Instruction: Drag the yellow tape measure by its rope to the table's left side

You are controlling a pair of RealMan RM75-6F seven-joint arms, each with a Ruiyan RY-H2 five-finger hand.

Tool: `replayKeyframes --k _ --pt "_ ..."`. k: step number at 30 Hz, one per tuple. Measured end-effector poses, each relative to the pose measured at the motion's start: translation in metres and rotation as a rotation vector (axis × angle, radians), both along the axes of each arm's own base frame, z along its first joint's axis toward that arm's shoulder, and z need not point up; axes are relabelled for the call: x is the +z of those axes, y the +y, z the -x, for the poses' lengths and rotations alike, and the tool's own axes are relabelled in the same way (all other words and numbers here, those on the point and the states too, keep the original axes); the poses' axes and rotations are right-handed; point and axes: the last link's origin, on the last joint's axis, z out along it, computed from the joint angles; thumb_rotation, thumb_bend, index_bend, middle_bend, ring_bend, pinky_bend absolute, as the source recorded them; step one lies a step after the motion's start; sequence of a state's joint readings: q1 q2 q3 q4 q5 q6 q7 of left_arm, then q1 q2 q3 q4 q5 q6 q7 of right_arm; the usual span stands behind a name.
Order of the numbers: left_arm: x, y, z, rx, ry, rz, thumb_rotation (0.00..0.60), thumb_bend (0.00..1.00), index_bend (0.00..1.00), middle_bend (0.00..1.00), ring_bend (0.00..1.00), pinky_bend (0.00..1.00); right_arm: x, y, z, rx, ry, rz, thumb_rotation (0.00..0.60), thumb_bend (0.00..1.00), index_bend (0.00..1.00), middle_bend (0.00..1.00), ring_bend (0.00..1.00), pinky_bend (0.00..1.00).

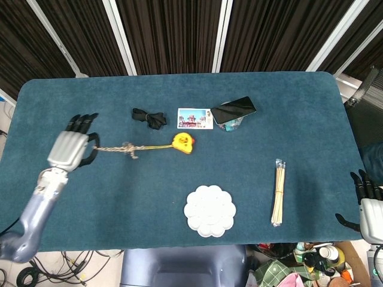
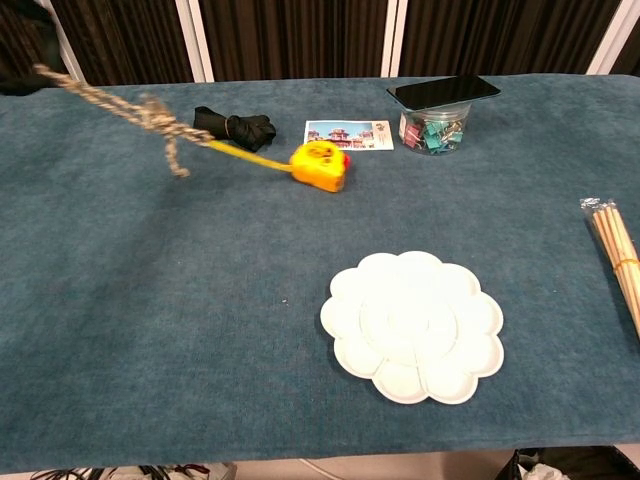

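The yellow tape measure [image 1: 183,142] [image 2: 320,165] lies on the blue table, left of centre, just below the postcard. Its pulled-out yellow tape joins a knotted tan rope [image 1: 122,148] [image 2: 150,115] that runs taut to the left and rises off the cloth. My left hand [image 1: 71,148] grips the rope's end near the table's left edge; in the chest view only a dark bit of it shows at the top left corner. My right hand [image 1: 367,206] hangs past the table's right edge, fingers spread, holding nothing.
A black strap bundle [image 1: 149,117] lies above the rope. A postcard [image 1: 194,118], a phone [image 1: 234,109] on a jar of clips [image 2: 431,131], a white flower-shaped palette [image 1: 209,210] and a bundle of wooden sticks [image 1: 278,191] lie to the right.
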State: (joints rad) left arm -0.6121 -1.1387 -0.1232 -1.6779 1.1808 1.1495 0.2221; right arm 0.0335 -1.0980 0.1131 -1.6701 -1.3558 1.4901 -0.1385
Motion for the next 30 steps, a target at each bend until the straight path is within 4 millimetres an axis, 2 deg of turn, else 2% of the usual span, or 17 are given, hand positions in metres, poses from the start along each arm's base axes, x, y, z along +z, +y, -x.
replayKeyframes --k 7,14,20,26,30 --pt "0.026 -0.036 0.043 0.050 0.009 -0.021 0.600 0.45 0.61 0.03 0.00 0.00 -0.001 0.001 0.000 -0.003 0.002 0.002 0.600 0.05 0.00 0.00 0.09 0.17" --pt "0.061 -0.074 0.081 0.089 0.008 -0.089 0.600 0.45 0.61 0.03 0.00 0.00 -0.001 0.001 0.000 -0.004 0.002 0.004 0.600 0.05 0.00 0.00 0.09 0.16" --pt "0.083 -0.098 0.104 0.127 0.002 -0.118 0.600 0.45 0.61 0.03 0.00 0.00 -0.001 0.002 0.000 -0.005 0.005 0.003 0.600 0.05 0.00 0.00 0.09 0.17" --pt "0.096 -0.119 0.126 0.171 0.049 -0.150 0.600 0.45 0.61 0.03 0.00 0.00 -0.002 0.002 0.000 -0.006 0.008 0.002 0.600 0.05 0.00 0.00 0.09 0.16" --pt "0.101 -0.127 0.135 0.192 0.061 -0.171 0.600 0.45 0.61 0.03 0.00 0.00 -0.002 0.002 -0.001 -0.004 0.008 0.005 0.600 0.05 0.00 0.00 0.09 0.17"
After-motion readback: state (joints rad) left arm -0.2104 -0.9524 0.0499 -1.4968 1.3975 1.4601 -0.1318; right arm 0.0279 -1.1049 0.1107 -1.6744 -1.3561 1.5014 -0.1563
